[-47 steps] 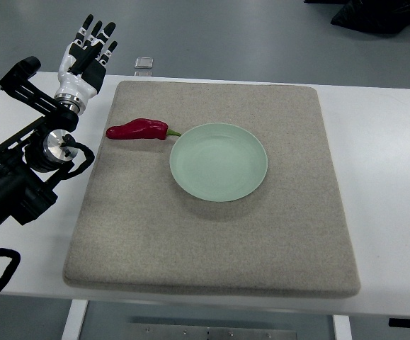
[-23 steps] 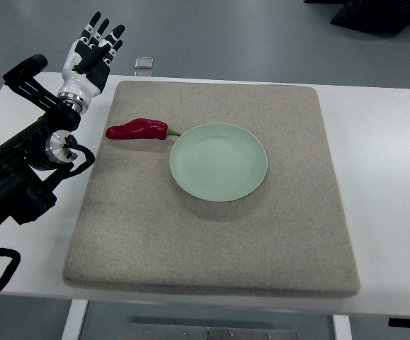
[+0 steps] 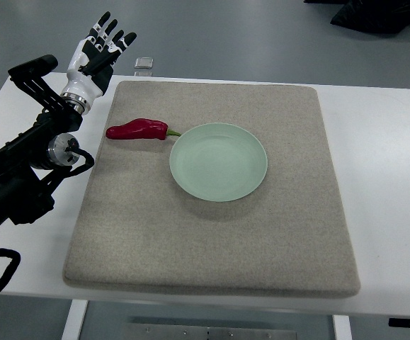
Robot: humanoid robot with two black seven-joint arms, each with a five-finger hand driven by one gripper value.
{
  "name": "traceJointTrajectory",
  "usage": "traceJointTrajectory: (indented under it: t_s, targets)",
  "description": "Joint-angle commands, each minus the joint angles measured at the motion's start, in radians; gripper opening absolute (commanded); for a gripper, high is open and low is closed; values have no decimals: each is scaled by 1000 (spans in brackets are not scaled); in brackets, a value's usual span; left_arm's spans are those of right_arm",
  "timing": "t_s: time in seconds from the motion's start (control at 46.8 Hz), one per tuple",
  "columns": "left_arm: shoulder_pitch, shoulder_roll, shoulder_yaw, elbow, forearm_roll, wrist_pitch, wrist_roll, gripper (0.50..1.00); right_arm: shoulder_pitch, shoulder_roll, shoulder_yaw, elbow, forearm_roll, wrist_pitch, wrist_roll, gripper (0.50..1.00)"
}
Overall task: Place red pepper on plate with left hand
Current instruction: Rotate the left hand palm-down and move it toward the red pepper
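A red pepper (image 3: 138, 129) with a short green stem lies on the grey mat (image 3: 212, 241), just left of the pale green plate (image 3: 219, 161), its stem almost touching the rim. The plate holds nothing. My left hand (image 3: 100, 48) is raised at the upper left, beyond the mat's far-left corner and well above the pepper, its fingers spread and holding nothing. The left arm's black links run down the picture's left side. The right arm does not show.
The mat covers most of a white table (image 3: 382, 177). A small clear object (image 3: 144, 64) sits at the table's far edge near my left hand. Dark bags (image 3: 382, 14) lie on the floor at the top right.
My left hand has turned and shifted slightly to the right, toward the mat's far-left corner. The pepper and plate have not moved.
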Motion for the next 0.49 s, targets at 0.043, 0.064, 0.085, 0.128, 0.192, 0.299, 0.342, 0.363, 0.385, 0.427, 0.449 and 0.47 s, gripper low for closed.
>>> traceJointTrajectory:
  t_s: [0.043, 0.064, 0.085, 0.128, 0.192, 0.299, 0.342, 0.363, 0.385, 0.427, 0.449, 0.47]
  targets:
    - [2, 2, -2, -3, 0, -6, -46, 1000, 0, 0, -1, 0, 0, 0, 0, 932]
    - [3, 2, -2, -9, 0, -6, -53, 1000, 0, 0, 0, 0, 0, 0, -1, 932]
    - [5, 2, -2, -14, 0, -6, -59, 1000, 0, 0, 0, 0, 0, 0, 0, 932]
    - [8, 2, -2, -23, 0, -8, -69, 1000, 0, 0, -1, 0, 0, 0, 0, 932]
    - [8, 2, 1, -34, 5, -9, -76, 1000, 0, 0, 0, 0, 0, 0, 0, 932]
    - [5, 2, 1, -35, 63, -3, -78, 1000, 0, 0, -1, 0, 0, 0, -1, 932]
    - [3, 2, 1, -38, 99, 5, -76, 1000, 0, 0, 0, 0, 0, 0, 0, 932]
    - [3, 2, 1, -38, 116, 8, -78, 999, 0, 0, 0, 0, 0, 0, 0, 932]
    - [2, 3, -1, -38, 130, 12, -76, 999, 0, 0, 0, 0, 0, 0, 0, 932]
    - [0, 8, 1, -38, 156, 28, -76, 999, 0, 0, 0, 0, 0, 0, 0, 932]
    - [0, 12, 1, -35, 169, 37, -76, 999, 2, 0, 0, 0, 0, 0, 0, 932]
    - [0, 15, 1, -38, 185, 47, -75, 996, 0, 0, 0, 0, 0, 0, 0, 932]
